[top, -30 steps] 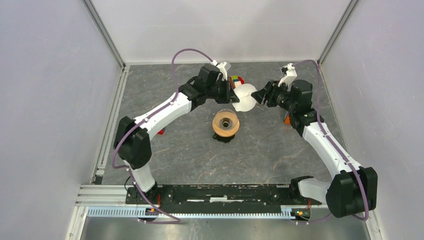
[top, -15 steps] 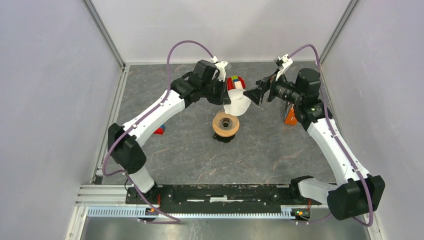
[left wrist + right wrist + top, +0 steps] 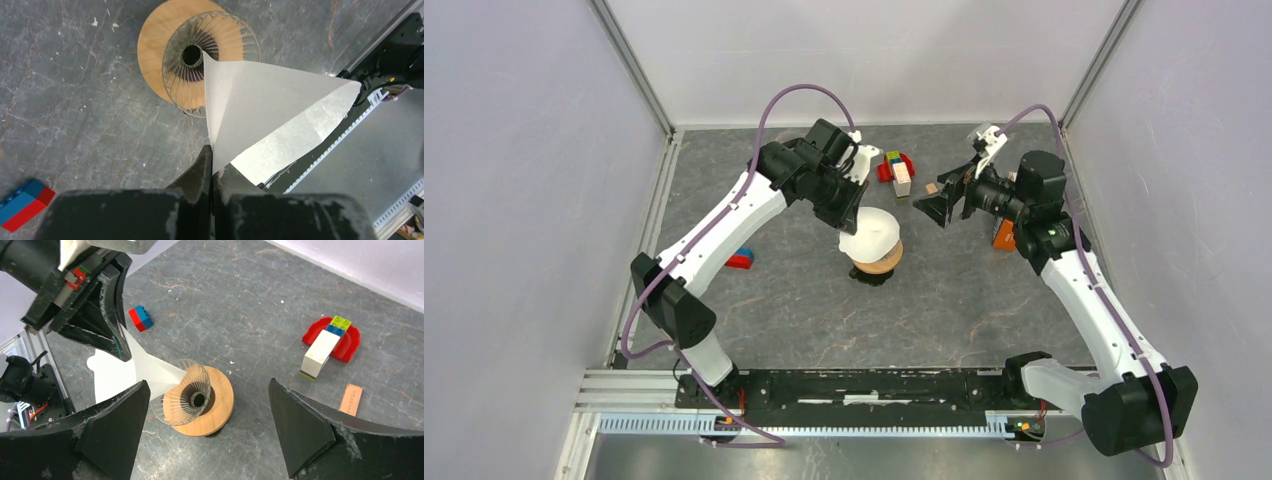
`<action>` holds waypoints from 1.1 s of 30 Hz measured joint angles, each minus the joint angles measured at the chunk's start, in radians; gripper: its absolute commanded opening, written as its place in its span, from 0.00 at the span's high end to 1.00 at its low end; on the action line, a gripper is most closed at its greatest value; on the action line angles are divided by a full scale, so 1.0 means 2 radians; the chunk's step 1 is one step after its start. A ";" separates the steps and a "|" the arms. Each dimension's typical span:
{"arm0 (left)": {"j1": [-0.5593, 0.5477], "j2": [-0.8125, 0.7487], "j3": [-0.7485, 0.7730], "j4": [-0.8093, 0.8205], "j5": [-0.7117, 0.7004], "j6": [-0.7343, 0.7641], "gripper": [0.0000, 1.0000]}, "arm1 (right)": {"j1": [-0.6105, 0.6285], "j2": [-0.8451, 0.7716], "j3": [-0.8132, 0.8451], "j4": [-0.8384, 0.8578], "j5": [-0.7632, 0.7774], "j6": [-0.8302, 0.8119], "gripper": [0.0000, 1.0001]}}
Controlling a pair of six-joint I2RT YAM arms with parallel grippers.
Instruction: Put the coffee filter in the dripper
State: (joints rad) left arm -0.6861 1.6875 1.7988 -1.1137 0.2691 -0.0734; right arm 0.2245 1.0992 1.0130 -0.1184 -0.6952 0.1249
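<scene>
Left tool (image 3: 212, 167), pinching the coffee filter (image 3: 260, 110), has swung over the dripper (image 3: 160, 45); right tool (image 3: 208, 385) gapes open.

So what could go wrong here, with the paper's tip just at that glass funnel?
The coffee filter is pinched at one edge by the left gripper, with only its tip in the dripper; released now, it may flop over the rim. The right gripper is open and apart, so a sideways push could shift the unsteadied dripper.
</scene>
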 measured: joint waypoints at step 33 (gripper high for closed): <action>0.009 0.117 0.063 -0.049 0.021 0.008 0.69 | 0.051 0.023 -0.058 -0.002 -0.006 -0.066 0.24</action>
State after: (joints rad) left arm -0.6682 1.9213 1.9255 -1.2114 0.3119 -0.0566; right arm 0.3260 1.1450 0.8967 -0.1215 -0.7063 -0.0063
